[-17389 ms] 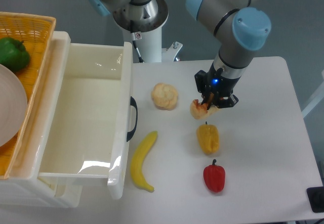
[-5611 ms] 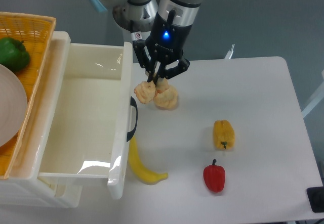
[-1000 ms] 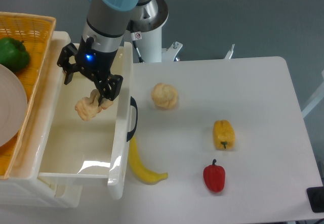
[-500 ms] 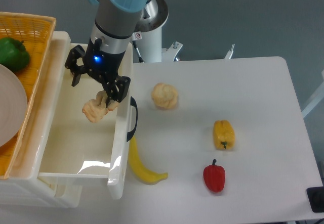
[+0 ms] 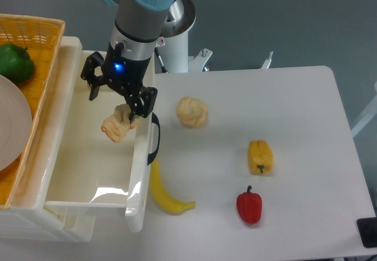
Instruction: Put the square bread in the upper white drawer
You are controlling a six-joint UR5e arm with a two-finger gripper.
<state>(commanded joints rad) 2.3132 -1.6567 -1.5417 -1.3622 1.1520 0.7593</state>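
Bright even light, sharp, glare on drawer [image 5: 112,194]

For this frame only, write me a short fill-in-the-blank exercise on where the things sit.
1. The two-finger gripper is open, with the pale tan square bread clinging to one finger above the open ____ white plastic drawer.
2. The round cream bun lies on the white ____.
3. The yellow banana lies beside the drawer's ____.
4. The green pepper sits in the orange wicker ____.

Missing words: upper; table; front; basket
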